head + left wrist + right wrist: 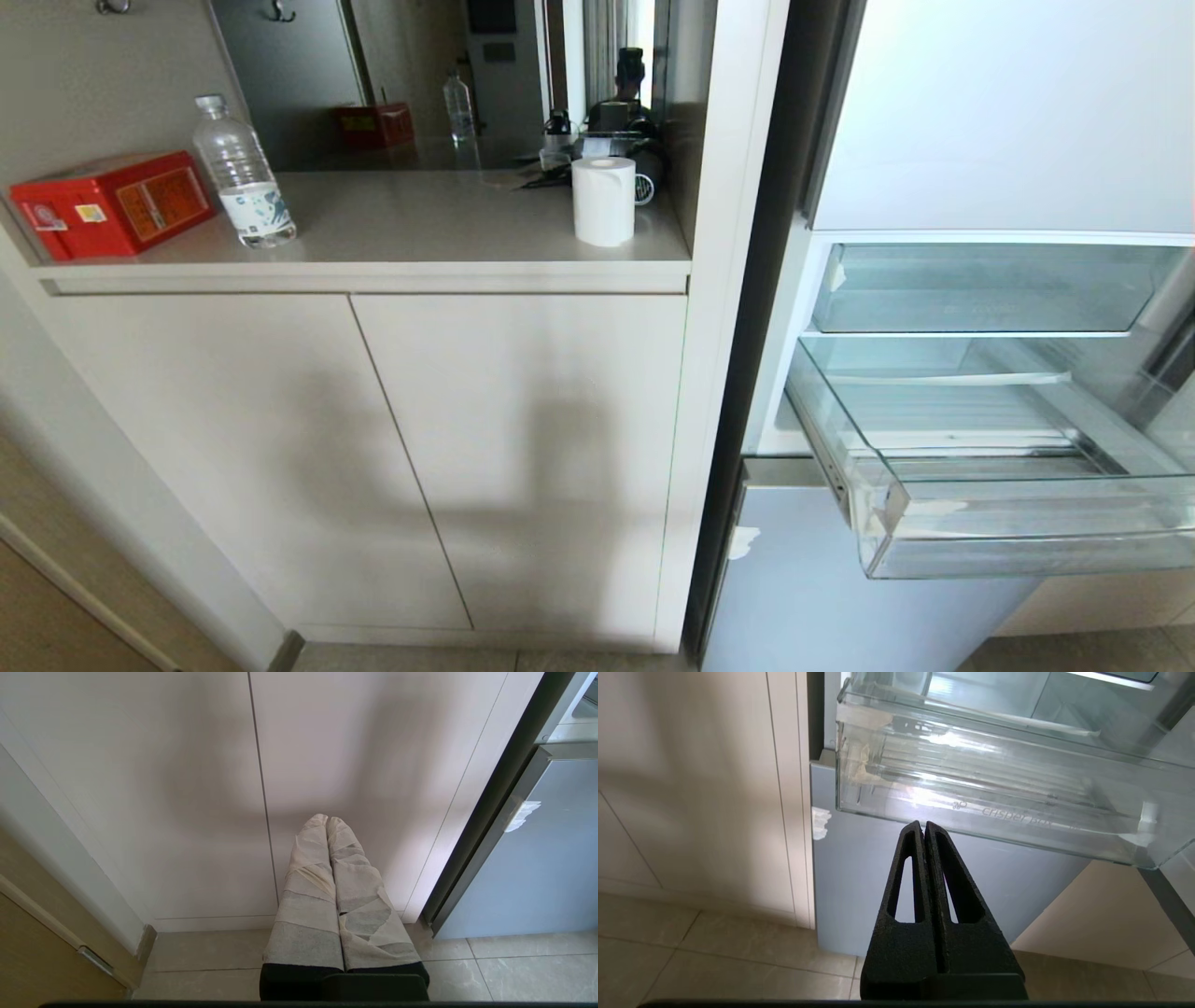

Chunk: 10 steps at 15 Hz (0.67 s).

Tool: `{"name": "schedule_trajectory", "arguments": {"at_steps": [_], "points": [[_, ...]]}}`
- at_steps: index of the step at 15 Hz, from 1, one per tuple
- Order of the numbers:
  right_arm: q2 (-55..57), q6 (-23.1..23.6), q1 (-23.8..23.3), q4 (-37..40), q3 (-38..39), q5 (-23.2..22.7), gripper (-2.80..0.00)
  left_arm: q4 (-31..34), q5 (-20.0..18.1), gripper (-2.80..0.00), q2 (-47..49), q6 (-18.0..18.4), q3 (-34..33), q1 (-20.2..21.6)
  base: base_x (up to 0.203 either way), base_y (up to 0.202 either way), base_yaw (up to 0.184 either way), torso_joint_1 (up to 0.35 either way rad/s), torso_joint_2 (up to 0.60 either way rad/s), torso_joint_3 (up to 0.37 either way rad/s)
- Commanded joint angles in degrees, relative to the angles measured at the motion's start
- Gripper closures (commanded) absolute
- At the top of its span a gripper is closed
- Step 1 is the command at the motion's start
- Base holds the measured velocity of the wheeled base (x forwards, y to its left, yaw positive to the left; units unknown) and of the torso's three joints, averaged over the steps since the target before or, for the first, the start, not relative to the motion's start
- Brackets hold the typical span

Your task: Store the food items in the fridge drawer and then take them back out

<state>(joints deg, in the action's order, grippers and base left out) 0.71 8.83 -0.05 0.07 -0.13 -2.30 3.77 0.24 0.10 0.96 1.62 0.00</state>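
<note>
The fridge drawer (1027, 551) is a clear plastic one with a ribbed floor, pulled out of the open fridge at the right. White tape scraps sit at its front corners, and nothing lies in it. The right wrist view shows its front (1017, 812) from ahead. My right gripper (923, 826) is shut and empty, its black fingers just under that front. My left gripper (327, 820), with tape-wrapped fingers, is shut and empty, low before the cabinet doors. Neither arm shows in the head view. The food items are out of view.
A second clear drawer (980, 294) sits pushed in above the open one. On the counter stand a red box (112, 201), a water bottle (245, 177) and a paper roll (603, 201). Below are cream cabinet doors (373, 448), the blue-grey lower fridge door (822, 597) and tile floor (514, 970).
</note>
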Motion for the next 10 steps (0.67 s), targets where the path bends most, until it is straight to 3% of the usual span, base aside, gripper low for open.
{"name": "schedule_trajectory", "arguments": {"at_steps": [1,10], "points": [[-0.71,-0.21,-0.04,0.28,0.13,-0.07,0.0,0.01,0.02,0.0,0.08,0.0,-0.04,0.0,0.0,0.0,0.0,0.0,0.0,0.0],[-0.71,-4.87,-0.04,0.19,0.13,1.34,0.0,0.01,0.02,0.0,-0.01,0.0,0.05,0.0,0.0,0.0,0.0,0.0,0.0,0.0]]}}
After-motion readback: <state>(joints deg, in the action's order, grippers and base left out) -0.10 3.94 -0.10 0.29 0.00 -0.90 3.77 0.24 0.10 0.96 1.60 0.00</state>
